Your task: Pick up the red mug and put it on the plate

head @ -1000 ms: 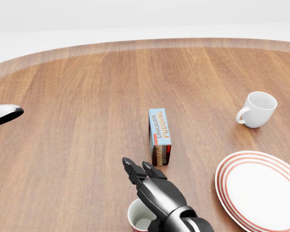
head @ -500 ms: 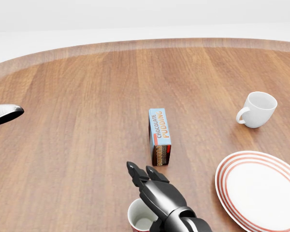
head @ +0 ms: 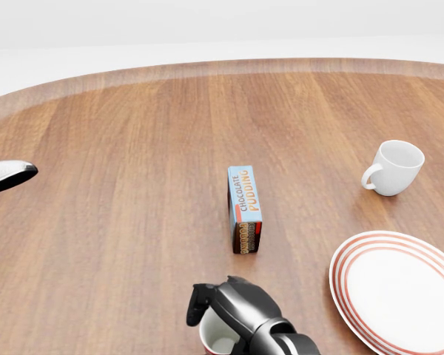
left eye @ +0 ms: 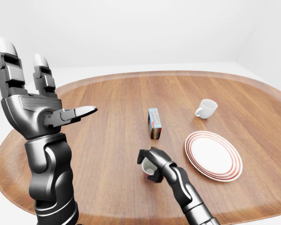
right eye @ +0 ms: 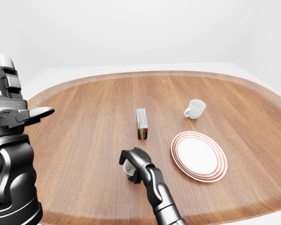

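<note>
The wooden bench (left eye: 107, 140) fills most of the scene, a broad oval with a raised rim. Raised high at the left of the left-eye view is the left robot hand (left eye: 35, 101), fingers spread wide and upright, holding nothing and well apart from everything on the bench.

At the right of the views lies the plate (head: 399, 292), white with red rings and bare. Above it in the head view stands a white mug (head: 394, 168), upright with its handle to the left, well apart from the plate. Near the middle stands a chocolate pudding box (head: 244, 209), on its long edge.

The right robot hand (head: 233, 310) is where things have changed. A moment ago its fingers were stretched out flat over the red mug (head: 220, 339), pointing up toward the box; now they are curled down over the rim, the dark fingers (head: 200, 303) hooked across the mug's left side. It looks like a closing grasp, though I cannot tell from here whether the fingers actually grip the wall.

The red mug sits at the bottom of the head view, below the box and to the left of the plate, upright and apparently on the bench. To my eye the grasp is just forming; the lift and the carry rightward to the plate remain.
</note>
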